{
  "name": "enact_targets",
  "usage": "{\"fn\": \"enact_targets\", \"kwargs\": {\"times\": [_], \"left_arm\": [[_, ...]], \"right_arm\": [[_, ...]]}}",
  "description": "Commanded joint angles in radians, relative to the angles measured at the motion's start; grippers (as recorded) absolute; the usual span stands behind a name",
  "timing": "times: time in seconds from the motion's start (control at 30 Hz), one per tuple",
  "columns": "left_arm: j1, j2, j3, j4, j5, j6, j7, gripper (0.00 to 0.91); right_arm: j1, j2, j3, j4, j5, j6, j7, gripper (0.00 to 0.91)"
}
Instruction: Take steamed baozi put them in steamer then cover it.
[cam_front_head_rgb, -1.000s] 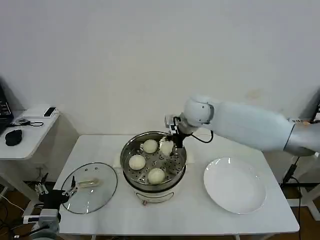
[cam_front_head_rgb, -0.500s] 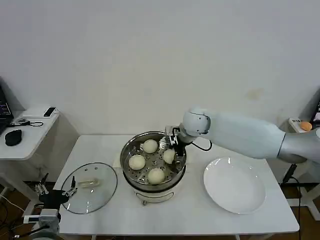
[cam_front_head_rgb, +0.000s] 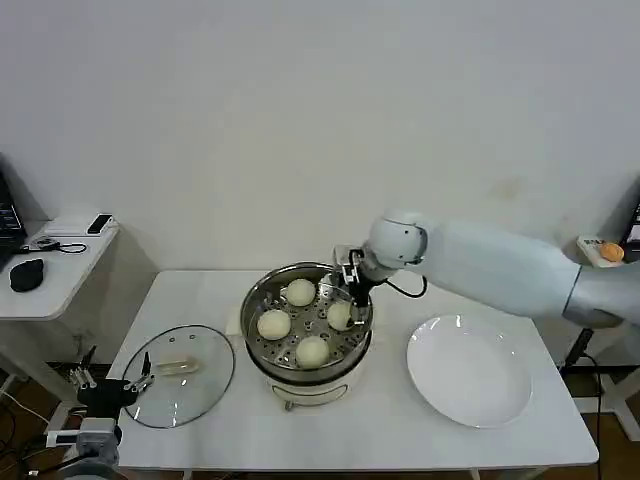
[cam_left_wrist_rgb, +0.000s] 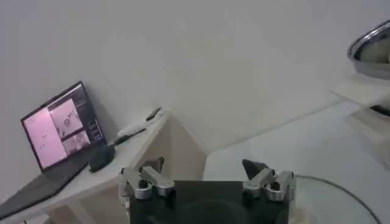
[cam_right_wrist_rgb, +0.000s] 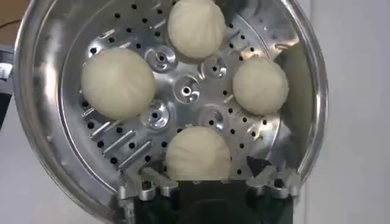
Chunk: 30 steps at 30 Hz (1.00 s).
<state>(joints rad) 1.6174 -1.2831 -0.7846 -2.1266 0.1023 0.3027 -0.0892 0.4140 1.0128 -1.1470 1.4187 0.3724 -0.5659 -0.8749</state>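
Observation:
Four cream-white baozi lie on the perforated tray of the shiny steamer (cam_front_head_rgb: 255, 300), among them the rear one (cam_front_head_rgb: 300, 292), the left one (cam_front_head_rgb: 274, 323) and the front one (cam_front_head_rgb: 313, 351). My right gripper (cam_front_head_rgb: 351, 288) hangs open just above the steamer's right side, over the fourth baozi (cam_front_head_rgb: 340, 314). In the right wrist view that baozi (cam_right_wrist_rgb: 198, 153) rests on the tray (cam_right_wrist_rgb: 186, 91) between the spread fingers of the right gripper (cam_right_wrist_rgb: 201, 173), untouched. The glass cover (cam_front_head_rgb: 180, 375) lies flat on the table left of the steamer. My left gripper (cam_front_head_rgb: 110, 392) waits open at the cover's left edge.
A bare white plate (cam_front_head_rgb: 470, 370) sits on the table right of the steamer. A side table (cam_front_head_rgb: 50, 260) with a laptop (cam_left_wrist_rgb: 58, 131) stands beyond the table's left edge. The left wrist view shows the left gripper (cam_left_wrist_rgb: 204, 167) holding nothing and the steamer's rim (cam_left_wrist_rgb: 372, 49).
My right gripper lowered the fourth baozi onto the steamer tray, opened and let it go, then drew slightly up. The left arm has not moved.

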Motion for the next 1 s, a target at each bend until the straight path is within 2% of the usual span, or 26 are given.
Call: {"fn": "enact_targets", "kwargs": {"times": [0.03, 0.07, 0.13, 0.17, 0.2, 0.27, 0.3, 0.37, 0.43, 0.53, 0.57, 0.63, 0.67, 0.7, 0.77, 0.87, 1.0], "left_arm": [[-0.003, 0.001, 0.000, 0.000, -0.001, 0.002, 0.000, 0.907], [-0.003, 0.001, 0.000, 0.000, -0.001, 0.002, 0.001, 0.907], [-0.005, 0.001, 0.001, 0.001, -0.001, 0.002, 0.000, 0.907], [-0.005, 0.000, 0.001, 0.002, -0.001, 0.002, 0.000, 0.907], [-0.005, 0.000, 0.002, 0.003, 0.000, 0.001, -0.001, 0.907], [-0.003, 0.000, 0.007, 0.008, 0.003, -0.007, -0.004, 0.907], [-0.004, -0.002, 0.011, 0.012, 0.005, -0.009, -0.006, 0.907], [-0.005, -0.003, 0.013, 0.014, 0.006, -0.009, -0.007, 0.907], [-0.007, -0.006, 0.013, 0.014, 0.008, -0.009, -0.011, 0.907], [-0.007, -0.008, 0.011, 0.018, 0.006, -0.013, -0.012, 0.907], [-0.008, -0.008, 0.011, 0.025, 0.005, -0.014, -0.015, 0.907], [-0.007, -0.009, 0.013, 0.032, 0.006, -0.017, -0.017, 0.907], [-0.007, -0.009, 0.015, 0.035, 0.007, -0.019, -0.018, 0.907], [-0.006, -0.010, 0.015, 0.036, 0.007, -0.020, -0.019, 0.907], [-0.006, -0.009, 0.017, 0.037, 0.007, -0.024, -0.019, 0.907], [-0.009, -0.011, 0.017, 0.044, 0.006, -0.030, -0.021, 0.907], [-0.012, -0.009, 0.027, 0.061, 0.005, -0.043, -0.021, 0.907]], "right_arm": [[0.017, -0.072, 0.077, 0.069, 0.027, 0.010, 0.023, 0.907], [0.015, -0.082, 0.087, 0.081, 0.033, 0.011, 0.037, 0.907], [0.000, -0.117, 0.122, 0.118, 0.072, 0.007, 0.117, 0.907], [-0.015, -0.129, 0.138, 0.131, 0.083, 0.006, 0.140, 0.907], [-0.041, -0.150, 0.164, 0.156, 0.102, 0.013, 0.208, 0.907], [-0.081, -0.177, 0.201, 0.189, 0.153, 0.043, 0.309, 0.907], [-0.148, -0.198, 0.234, 0.213, 0.161, 0.074, 0.387, 0.907], [-0.253, -0.229, 0.305, 0.248, 0.117, 0.126, 0.476, 0.907], [-0.422, -0.253, 0.444, 0.284, 0.096, 0.162, 0.581, 0.907], [-0.671, -0.252, 0.716, 0.293, 0.038, 0.261, 0.678, 0.907], [-0.803, -0.232, 0.810, 0.286, 0.000, 0.300, 0.704, 0.907], [-0.906, -0.205, 0.942, 0.284, -0.008, 0.332, 0.726, 0.907], [-1.012, -0.167, 1.086, 0.286, -0.052, 0.377, 0.736, 0.907], [-1.036, -0.158, 1.111, 0.287, -0.058, 0.386, 0.738, 0.907], [-1.207, -0.089, 1.273, 0.315, -0.114, 0.444, 0.754, 0.907], [-1.353, 0.004, 1.436, 0.347, -0.178, 0.505, 0.747, 0.907], [-1.551, 0.216, 1.650, 0.389, -0.290, 0.603, 0.716, 0.907]]}}
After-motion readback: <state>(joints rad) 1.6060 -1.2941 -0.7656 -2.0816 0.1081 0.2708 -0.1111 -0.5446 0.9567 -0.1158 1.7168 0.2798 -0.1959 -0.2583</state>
